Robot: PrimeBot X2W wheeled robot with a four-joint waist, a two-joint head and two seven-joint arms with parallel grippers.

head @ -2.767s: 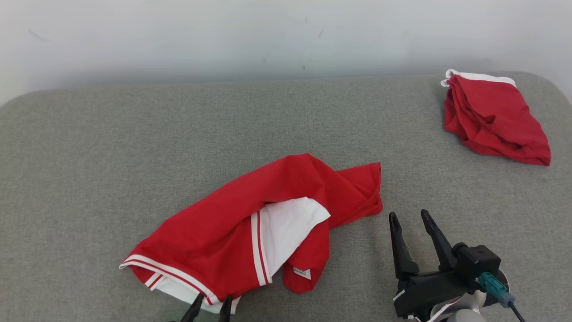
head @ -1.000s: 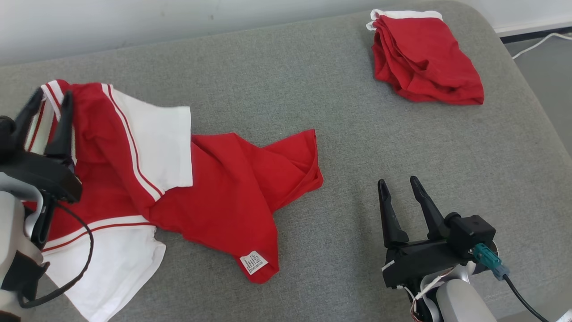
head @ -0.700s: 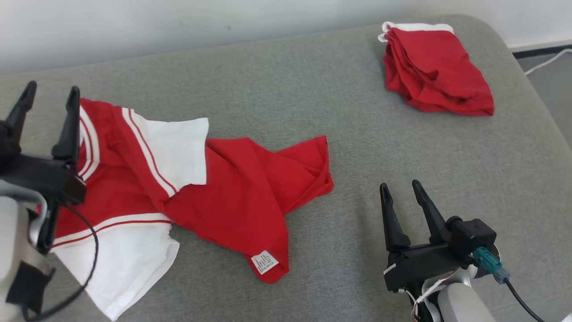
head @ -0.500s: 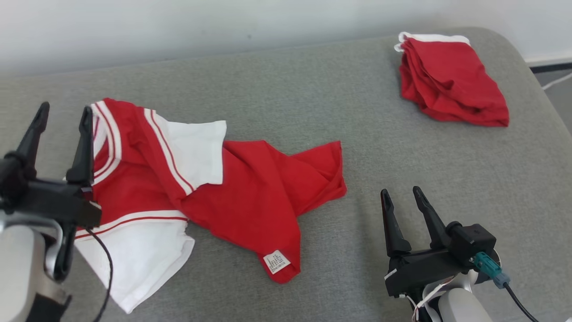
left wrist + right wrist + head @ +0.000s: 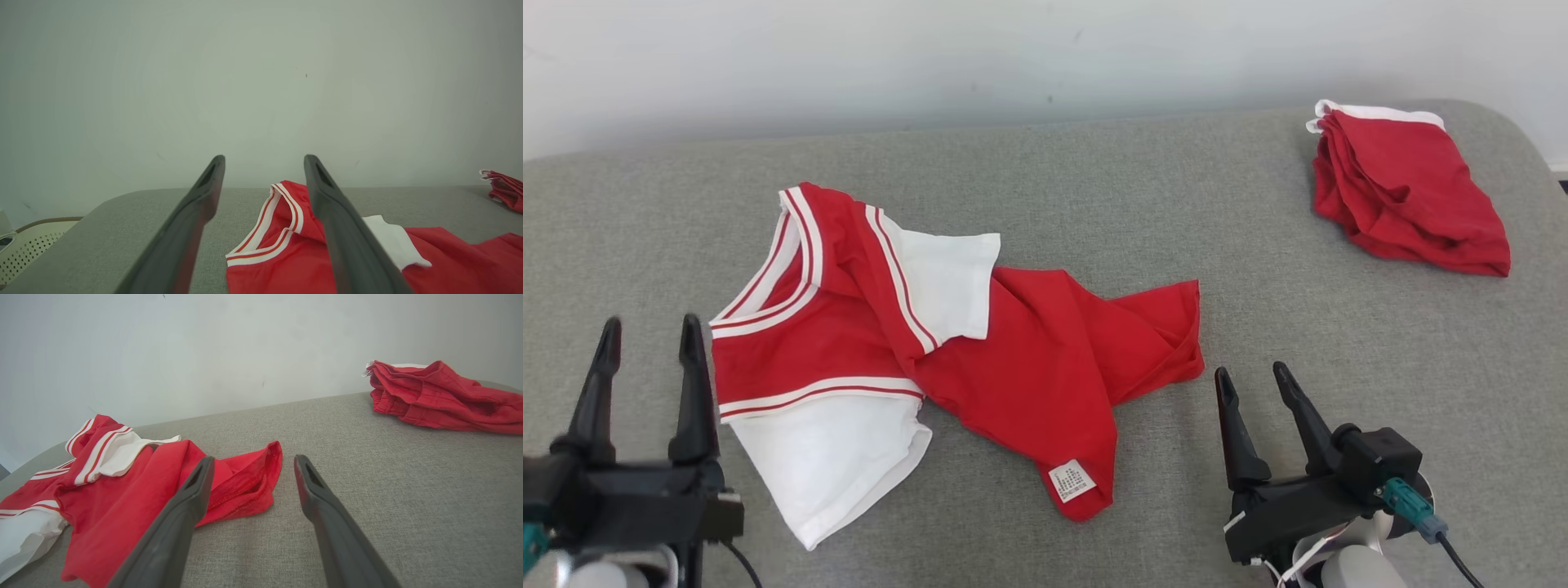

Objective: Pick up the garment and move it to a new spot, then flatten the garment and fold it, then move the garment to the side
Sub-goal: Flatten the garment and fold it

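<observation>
Head view with both wrist views. The red-and-white garment (image 5: pixel 1013 367) lies crumpled and unfolded on the grey fabric-covered counter (image 5: pixel 1094 180), a little left of centre. Its striped neckline (image 5: pixel 768 286) points toward the far left. One white sleeve (image 5: pixel 947 282) is turned over onto the red body, and the other white sleeve (image 5: pixel 829 461) spreads toward the near edge. The red body runs to the right and ends in a bunched hem corner (image 5: pixel 1176 335). A white care label (image 5: pixel 1072 480) faces upward at the nearest red tip.

The left tool (image 5: pixel 649 321) stands at the lower left with its two dark fingers apart and nothing between them, just beside the garment's striped edge. Neither finger touches the cloth. The right tool (image 5: pixel 1250 369) stands at the lower right, its fingers likewise apart and empty, near the hem corner but clear of it.

A second red garment (image 5: pixel 1409 196), folded, rests at the far right corner of the counter, well apart from the first. A pale wall (image 5: pixel 1013 57) rises behind.
</observation>
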